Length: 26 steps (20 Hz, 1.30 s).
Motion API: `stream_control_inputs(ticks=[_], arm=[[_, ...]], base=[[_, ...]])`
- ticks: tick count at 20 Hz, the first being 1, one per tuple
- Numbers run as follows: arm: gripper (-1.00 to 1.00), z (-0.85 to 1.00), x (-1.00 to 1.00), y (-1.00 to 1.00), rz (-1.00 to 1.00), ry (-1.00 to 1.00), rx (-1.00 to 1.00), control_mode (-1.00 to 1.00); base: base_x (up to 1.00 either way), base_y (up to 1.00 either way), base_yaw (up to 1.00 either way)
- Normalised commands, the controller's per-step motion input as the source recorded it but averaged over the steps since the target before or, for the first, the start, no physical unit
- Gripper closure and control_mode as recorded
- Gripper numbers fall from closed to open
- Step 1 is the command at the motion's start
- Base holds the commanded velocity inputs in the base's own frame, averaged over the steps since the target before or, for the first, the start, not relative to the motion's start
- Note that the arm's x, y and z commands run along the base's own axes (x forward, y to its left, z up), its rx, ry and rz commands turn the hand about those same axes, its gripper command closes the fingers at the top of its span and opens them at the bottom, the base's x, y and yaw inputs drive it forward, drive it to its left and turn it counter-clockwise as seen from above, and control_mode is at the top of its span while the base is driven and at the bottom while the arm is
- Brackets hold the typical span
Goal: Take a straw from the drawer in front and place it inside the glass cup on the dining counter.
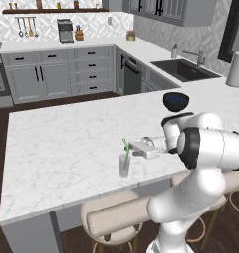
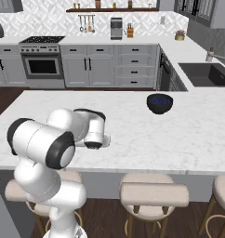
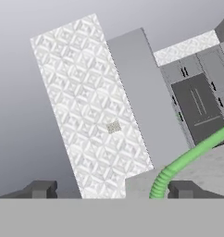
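Note:
The glass cup [image 1: 124, 166] stands near the front edge of the dining counter [image 1: 57, 143]. The bright-green straw [image 1: 125, 147] rises out of it, leaning slightly, with a ribbed bend near the top. My gripper [image 1: 132, 147] lies level just right of the straw's upper end and points left. In the hand view the gripper [image 3: 113, 190] is open, its tips far apart. There the straw [image 3: 178, 164] curves past the inner side of the right fingertip [image 3: 188, 189], and nothing else lies between the tips. In the right base view my own arm hides the cup.
A dark blue bowl [image 1: 176, 101] sits on the counter behind my arm. Beige stools [image 1: 114, 217] stand under the front edge. The sink [image 1: 183, 69] and a paper towel roll [image 1: 236, 69] are on the wall counter at right. Shut grey cabinet drawers [image 1: 92, 64] line the back.

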Motion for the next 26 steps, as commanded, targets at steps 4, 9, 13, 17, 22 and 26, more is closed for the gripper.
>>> stream_control_inputs(ticks=[4,9,13,17,22,26], arm=[[-1.0,0.0,-0.2,0.0,0.0,-0.02,-0.09,-1.0],[-1.0,0.01,-0.03,0.02,-0.02,-0.06,-0.2,-1.0],[-1.0,0.0,0.0,0.0,-0.05,-0.02,-0.25,-1.0],[-1.0,-0.01,0.0,0.0,-0.09,0.0,-0.27,-1.0],[-1.0,-0.06,0.0,0.0,-0.11,0.0,-0.27,-1.0],[-1.0,-0.04,0.0,0.04,-0.13,0.02,-0.26,-1.0]], base=[[0.0,0.0,0.0],[0.0,0.0,0.0],[0.0,0.0,0.0],[0.0,0.0,0.0],[0.0,0.0,0.0],[0.0,0.0,0.0]])
